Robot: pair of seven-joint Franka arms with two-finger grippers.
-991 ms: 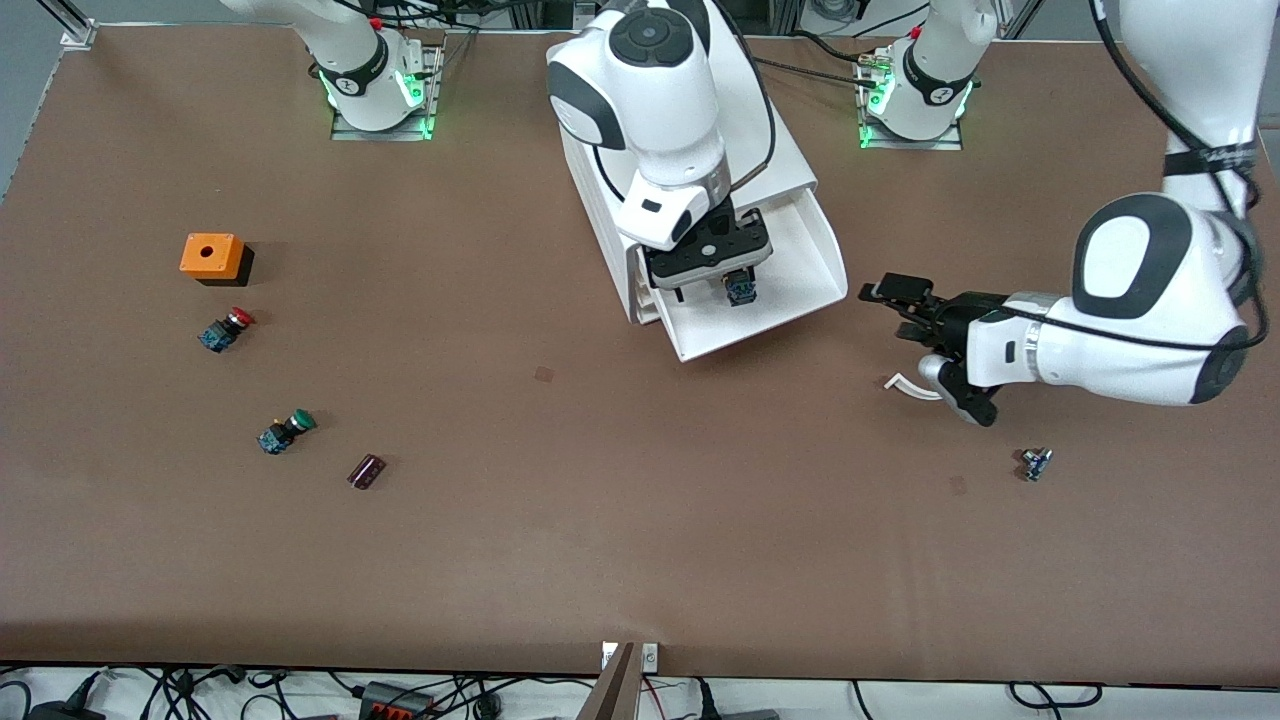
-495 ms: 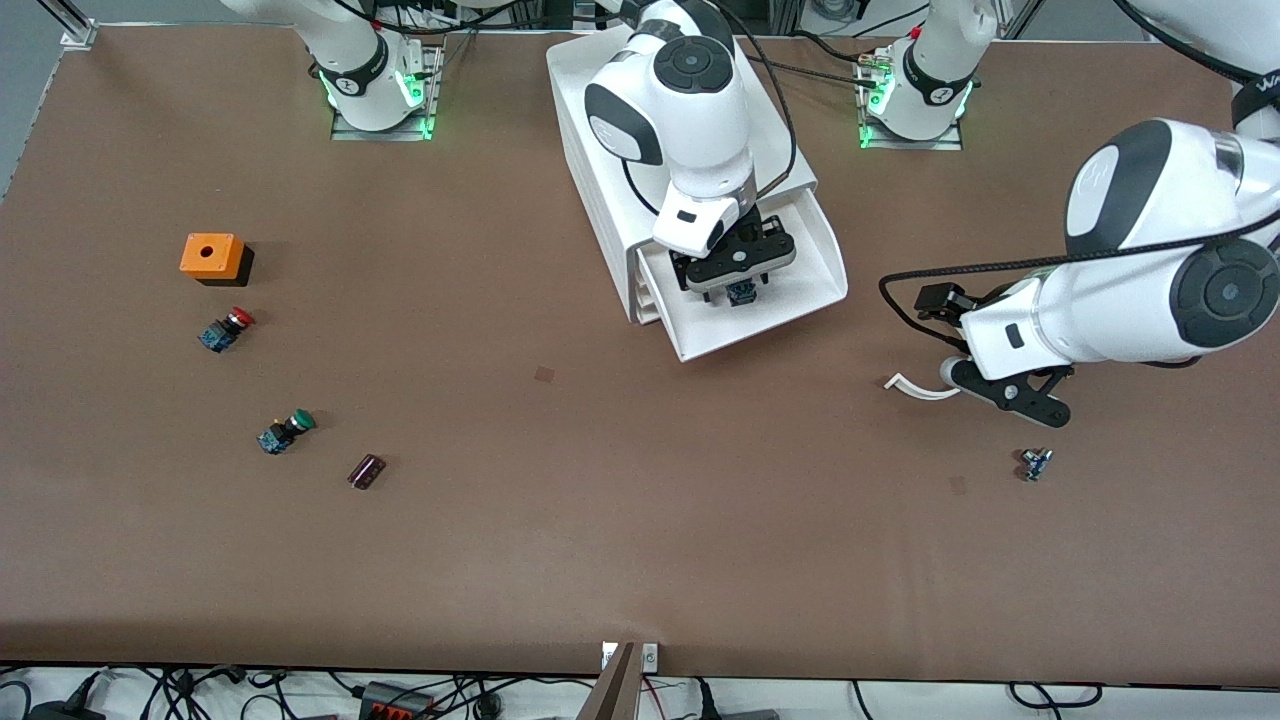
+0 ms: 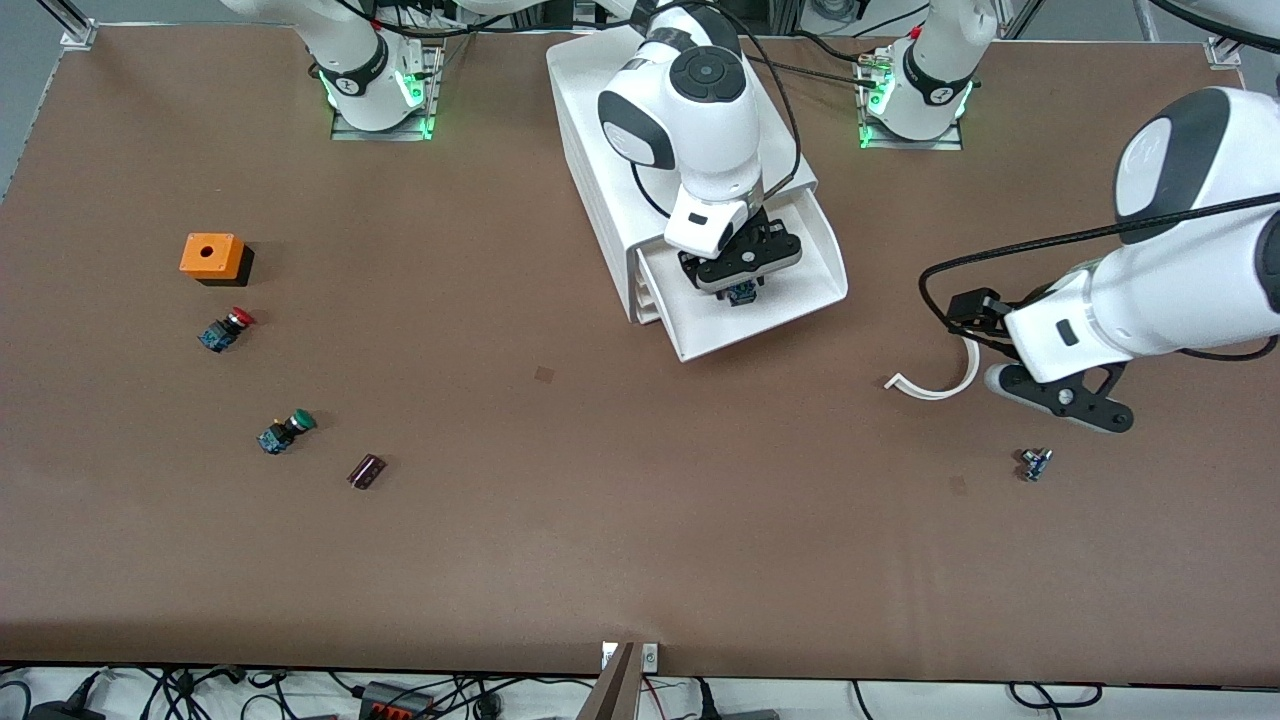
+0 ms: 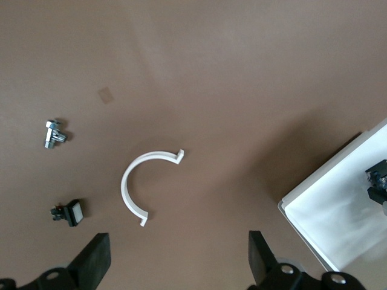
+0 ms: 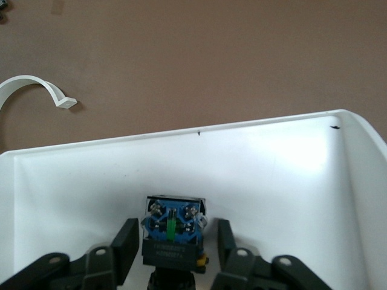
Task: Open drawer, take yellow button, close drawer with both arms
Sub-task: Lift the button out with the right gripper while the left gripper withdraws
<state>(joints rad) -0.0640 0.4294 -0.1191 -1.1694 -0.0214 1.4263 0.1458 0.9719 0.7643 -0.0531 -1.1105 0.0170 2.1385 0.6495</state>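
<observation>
The top drawer (image 3: 770,335) of the white cabinet (image 3: 600,170) stands pulled out toward the front camera. The button (image 3: 741,293) lies in it, its black-and-blue body (image 5: 173,229) showing with a bit of yellow at the cap end. My right gripper (image 3: 740,285) reaches down into the drawer (image 5: 272,157). Its fingers (image 5: 127,241) stand close on either side of the button with small gaps, so it is partly open (image 5: 175,244) and closing. My left gripper (image 3: 1065,398) hangs open (image 4: 178,266) and holds nothing over the bare table at the left arm's end, beside a corner of the drawer (image 4: 338,223).
A white curved strip (image 3: 935,385) (image 4: 136,187) lies beside my left gripper, and a small metal part (image 3: 1035,463) (image 4: 53,134) nearer the front camera. At the right arm's end lie an orange box (image 3: 212,256), a red-capped button (image 3: 225,330), a green-capped button (image 3: 285,432) and a dark block (image 3: 366,470).
My right gripper's fingers have narrowed around the button in the drawer. My left arm has swung away from the drawer toward its own end of the table, fingers still wide.
</observation>
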